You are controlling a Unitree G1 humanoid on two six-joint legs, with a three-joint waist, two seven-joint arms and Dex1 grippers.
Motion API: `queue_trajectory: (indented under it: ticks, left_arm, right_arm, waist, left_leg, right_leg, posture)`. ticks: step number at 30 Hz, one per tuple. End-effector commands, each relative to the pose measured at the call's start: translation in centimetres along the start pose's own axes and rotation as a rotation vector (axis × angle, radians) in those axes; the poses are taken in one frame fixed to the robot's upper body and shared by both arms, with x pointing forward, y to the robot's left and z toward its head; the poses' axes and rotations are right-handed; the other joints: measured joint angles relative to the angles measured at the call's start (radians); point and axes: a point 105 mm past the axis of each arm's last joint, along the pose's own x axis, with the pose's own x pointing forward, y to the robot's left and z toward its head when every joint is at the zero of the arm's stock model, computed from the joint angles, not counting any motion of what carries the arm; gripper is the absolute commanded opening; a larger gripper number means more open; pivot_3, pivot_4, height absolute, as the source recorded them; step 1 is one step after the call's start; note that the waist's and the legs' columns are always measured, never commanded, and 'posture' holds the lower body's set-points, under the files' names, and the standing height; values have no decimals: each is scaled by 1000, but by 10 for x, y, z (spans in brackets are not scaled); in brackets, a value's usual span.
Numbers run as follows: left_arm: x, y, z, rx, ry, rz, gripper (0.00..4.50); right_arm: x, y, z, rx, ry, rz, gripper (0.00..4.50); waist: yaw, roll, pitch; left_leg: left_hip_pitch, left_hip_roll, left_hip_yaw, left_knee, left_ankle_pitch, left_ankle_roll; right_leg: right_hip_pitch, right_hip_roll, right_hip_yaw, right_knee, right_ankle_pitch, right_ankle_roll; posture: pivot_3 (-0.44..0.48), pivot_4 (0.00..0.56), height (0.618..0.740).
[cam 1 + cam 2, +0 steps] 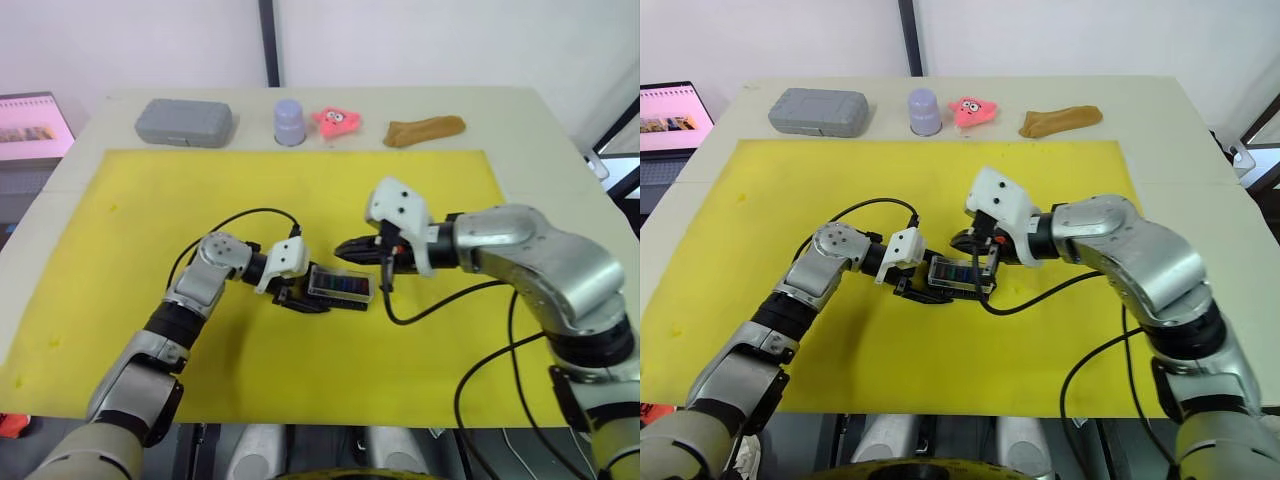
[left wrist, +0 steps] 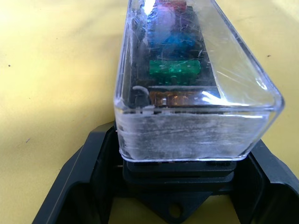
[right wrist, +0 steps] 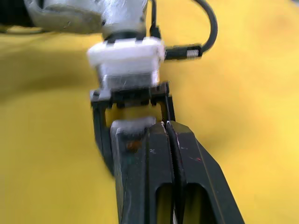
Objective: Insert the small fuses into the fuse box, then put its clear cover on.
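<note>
Yellow matting is covering most of the table (image 1: 60, 215), and the fuse box (image 1: 338, 285) is sitting near the mat's middle with both my arms working at it. I am bracing the box with my left gripper (image 1: 292, 292): its black fingers (image 2: 79, 177) are spread to either side of the box's near end, and I cannot tell whether they are actually pressing on it. My right gripper (image 1: 345, 250) is hanging just beyond the box's far end, above it, fingers (image 3: 163, 163) pressed together with nothing between them.

The fuses (image 2: 175, 70) are already standing in their slots inside the box, green, amber, blue and red showing through the plastic. The clear cover (image 2: 196, 126) is sitting over them on top of the box, so I judge I am on the last step, seating the lid. A thin dark gap is showing under the cover's near edge, so it may not be fully down.

Next I would be opening my right gripper and closing it on the box's far end while the left keeps the box from sliding.

Along the table's back edge, well beyond the box, are a grey case (image 1: 184, 121), a lilac cup (image 1: 289, 121), a pink toy (image 1: 338, 121) and a brown piece (image 1: 424, 129).
</note>
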Motion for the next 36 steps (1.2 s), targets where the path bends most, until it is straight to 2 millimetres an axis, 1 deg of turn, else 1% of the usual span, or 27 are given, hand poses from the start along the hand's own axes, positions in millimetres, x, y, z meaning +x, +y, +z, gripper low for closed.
queue_trajectory:
  ticks: [1, 3, 4, 5, 7, 8, 12, 15, 26, 29, 32, 33, 36]
  left_arm:
    - [0, -2, -9, -18, 42, -9, 2576]
    - [0, -2, -10, -17, 43, -10, 2576]
    - [1, -2, -10, -17, 43, -11, 2576]
    - [1, -2, -10, -16, 43, -12, 2576]
    - [1, -2, -10, -14, 44, -13, 2576]
    - [1, -3, -10, -14, 45, -14, 2576]
    - [1, -3, -11, -13, 47, -14, 2576]
    - [1, -2, -11, -14, 47, -13, 2576]
    - [0, -3, -11, -16, 45, -6, 2576]
    - [0, -3, -11, -16, 44, -5, 2576]
    - [0, -2, -11, -17, 44, -3, 2576]
    - [0, -2, -11, -18, 44, -3, 2576]
    - [0, -3, -11, -18, 45, -4, 2576]
  right_arm:
    - [-8, 4, -2, -72, 10, 9, 322]
    - [-7, 7, -10, -83, 37, 30, 976]
    - [-7, 8, -12, -87, 42, 37, 1461]
    - [-7, 8, -13, -90, 42, 40, 1851]
    - [-4, 9, -14, -85, 41, 45, 2848]
    - [-1, 9, -14, -78, 41, 47, 3092]
    - [9, 13, -15, -44, 59, 75, 3092]
    - [14, 15, -21, -32, 99, 86, 3092]
    - [29, 10, -28, -47, 151, 74, 3092]
    - [31, 9, -26, -46, 150, 77, 3092]
    - [32, 8, -22, -46, 141, 75, 2225]
    - [31, 8, -21, -48, 140, 75, 1772]
    - [30, 9, -19, -56, 140, 77, 1707]
  waist:
    - [0, 0, 0]
    - [0, 0, 0]
    - [-1, 0, 0]
    - [-1, 0, 0]
    - [0, 0, 0]
    - [0, 0, 0]
    - [0, 0, 0]
    - [1, 0, 0]
    - [0, 0, 0]
    - [0, 0, 0]
    - [-1, 0, 0]
    - [-1, 0, 0]
    - [-1, 0, 0]
  left_leg:
    - [0, 0, 0, 0, 0, 0]
    - [0, 0, 0, 0, 0, 0]
    - [0, 0, 0, 0, 0, 0]
    - [0, 0, 0, 0, 0, 0]
    - [0, 0, 0, 0, 0, 0]
    - [0, 0, 0, 0, 0, 0]
    - [0, 0, 0, 0, 0, 0]
    - [0, 0, 0, 0, 0, 0]
    - [0, 0, 0, 0, 1, -2]
    - [0, 0, 0, 0, 1, -2]
    - [0, 0, 0, 0, 2, -3]
    - [0, 0, 0, 0, 2, -3]
    - [0, 0, 0, 0, 2, -3]
  right_leg:
    - [0, 0, 0, 0, 0, 0]
    - [0, 0, 0, 0, 0, 0]
    - [0, 0, 0, 0, 0, 0]
    - [0, 0, 0, 0, 0, 0]
    - [0, 0, 0, 0, 0, 0]
    - [0, 0, 0, 0, 0, 0]
    - [0, 0, 0, 0, 0, 0]
    - [0, 0, 0, 0, 0, 0]
    - [0, 0, 0, 0, 0, 0]
    - [0, 0, 0, 0, 0, 0]
    - [0, 0, 0, 0, 0, 0]
    - [0, 0, 0, 0, 0, 0]
    - [0, 0, 0, 0, 0, 0]
  posture:
    - [0, 150, 740]
    - [0, 150, 740]
    - [0, 150, 740]
    - [0, 150, 740]
    - [0, 150, 740]
    - [0, 150, 740]
    - [0, 150, 740]
    - [0, 150, 740]
    - [0, 150, 740]
    - [0, 150, 740]
    - [0, 150, 740]
    - [0, 150, 740]
    - [0, 150, 740]
